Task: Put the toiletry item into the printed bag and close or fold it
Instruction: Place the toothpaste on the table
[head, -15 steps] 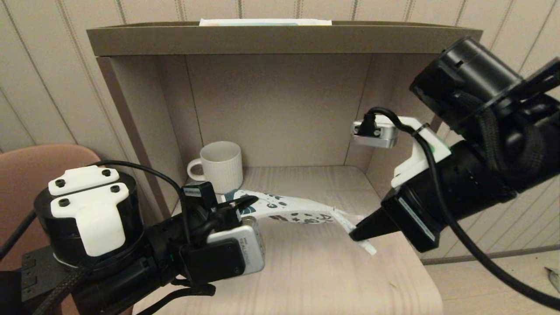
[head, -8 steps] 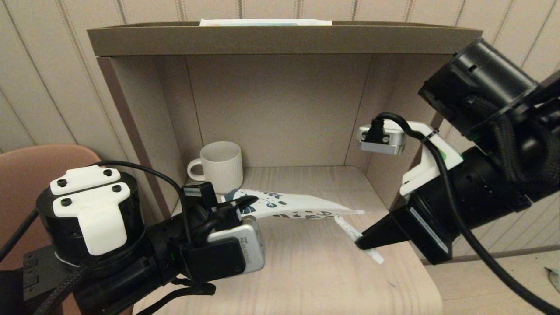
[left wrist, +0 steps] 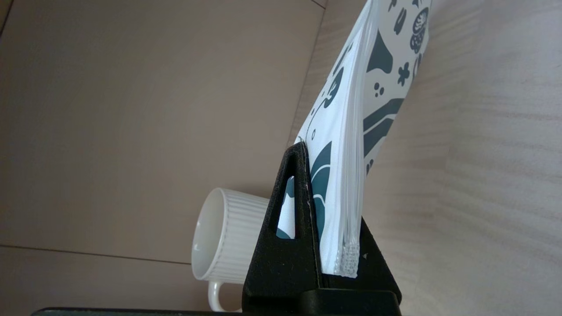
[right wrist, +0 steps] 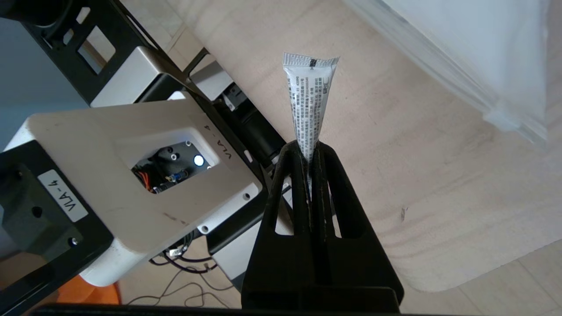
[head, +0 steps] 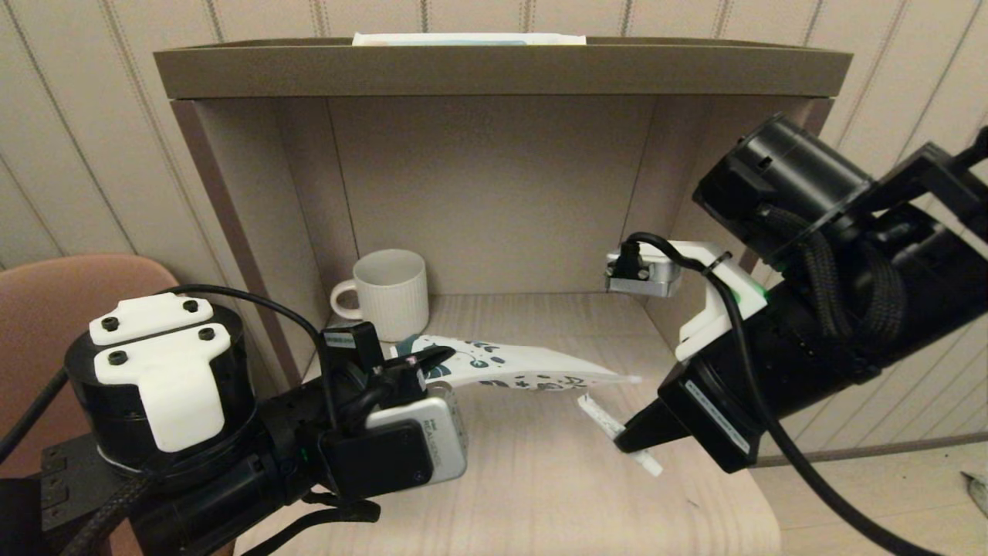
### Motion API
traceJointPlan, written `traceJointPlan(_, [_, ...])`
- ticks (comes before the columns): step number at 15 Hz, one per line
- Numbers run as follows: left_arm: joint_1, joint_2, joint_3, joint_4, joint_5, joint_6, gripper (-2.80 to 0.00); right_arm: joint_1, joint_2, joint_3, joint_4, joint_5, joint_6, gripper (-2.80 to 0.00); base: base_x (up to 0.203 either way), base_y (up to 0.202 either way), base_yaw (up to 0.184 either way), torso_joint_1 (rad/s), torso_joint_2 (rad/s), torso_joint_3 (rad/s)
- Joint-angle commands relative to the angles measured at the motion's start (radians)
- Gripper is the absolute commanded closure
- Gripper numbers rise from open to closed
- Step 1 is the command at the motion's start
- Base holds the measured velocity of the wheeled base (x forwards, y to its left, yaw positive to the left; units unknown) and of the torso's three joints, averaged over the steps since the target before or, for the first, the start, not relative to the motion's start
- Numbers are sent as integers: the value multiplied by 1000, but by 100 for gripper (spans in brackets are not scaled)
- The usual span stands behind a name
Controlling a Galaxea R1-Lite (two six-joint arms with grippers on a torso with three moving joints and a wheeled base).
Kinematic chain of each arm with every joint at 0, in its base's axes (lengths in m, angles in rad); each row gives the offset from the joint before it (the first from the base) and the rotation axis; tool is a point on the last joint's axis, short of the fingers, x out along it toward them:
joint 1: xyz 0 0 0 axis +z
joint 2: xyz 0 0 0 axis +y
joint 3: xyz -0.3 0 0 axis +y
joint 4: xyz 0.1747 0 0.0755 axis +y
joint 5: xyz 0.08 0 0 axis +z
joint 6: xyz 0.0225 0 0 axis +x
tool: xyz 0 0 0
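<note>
The tube (head: 617, 427) is held above the wooden shelf board (head: 540, 479), clamped between the fingers of the right gripper (head: 627, 440) near its middle, so that its flat crimped end (right wrist: 310, 61) sticks out past the fingertips toward the pouch. In the head view the tube lies slanted, just below and apart from the free end of the pouch (head: 525, 371). The pouch is held off the board, stretched roughly level from the left gripper (head: 421, 363), whose fingers are closed on its near corner beside the zip strip (left wrist: 351, 184). The pouch's far end points toward the right gripper. A ribbed white mug (head: 390, 293) stands at the back left of the shelf, just behind the left gripper and the gripped end of the pouch.
</note>
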Motion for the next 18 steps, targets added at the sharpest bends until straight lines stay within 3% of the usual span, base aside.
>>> traceJointPlan(1, [0, 1, 1, -5, 1, 5, 0, 0, 17, 4, 5, 3, -1, 0, 0, 0, 0, 0, 0, 0])
traceJointPlan(18, [0, 1, 24, -5, -8, 5, 0, -24, 61, -36, 2, -3, -2, 0, 0, 0, 0, 0, 0, 0])
